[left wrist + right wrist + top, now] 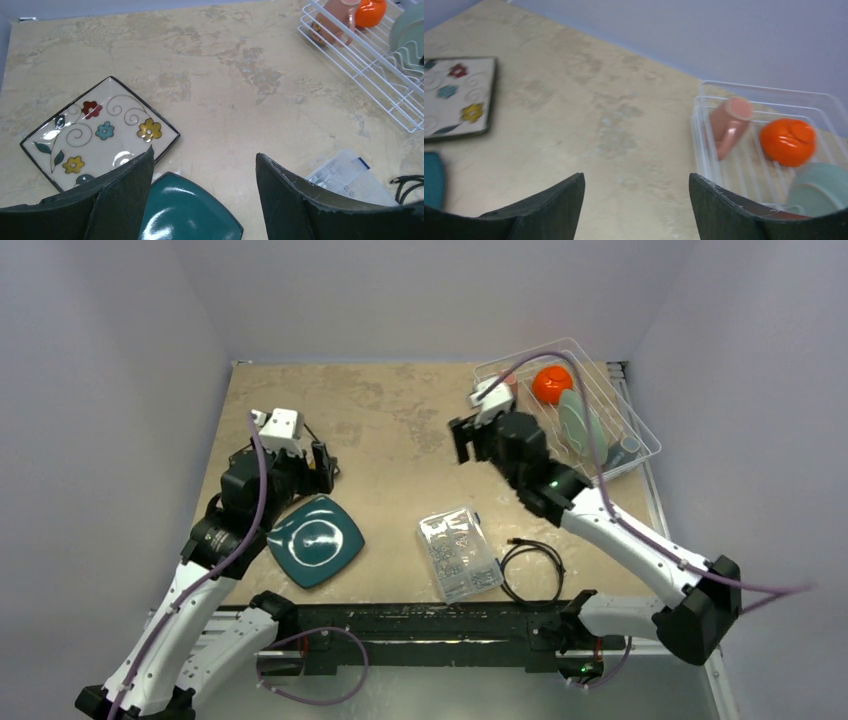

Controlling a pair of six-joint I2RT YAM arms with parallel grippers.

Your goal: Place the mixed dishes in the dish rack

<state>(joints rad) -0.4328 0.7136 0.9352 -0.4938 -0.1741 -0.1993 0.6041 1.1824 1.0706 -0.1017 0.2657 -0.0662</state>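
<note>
Rack [380, 75] of white wire holds glossy orange bowl [787, 141].

white floral square plate [95, 132]: near corner hidden in the left wrist view; blurred and cut by the left edge in the right wrist view
dark teal square plate [190, 210]: cut by the bottom edge
pink cup [332, 25]: top cropped
pale green plate [824, 185]: right part cropped

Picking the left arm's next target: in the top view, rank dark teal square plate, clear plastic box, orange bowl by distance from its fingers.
1. Dark teal square plate, beside the left fingers.
2. Clear plastic box, centre front.
3. Orange bowl, in the white wire rack, far right.
</note>
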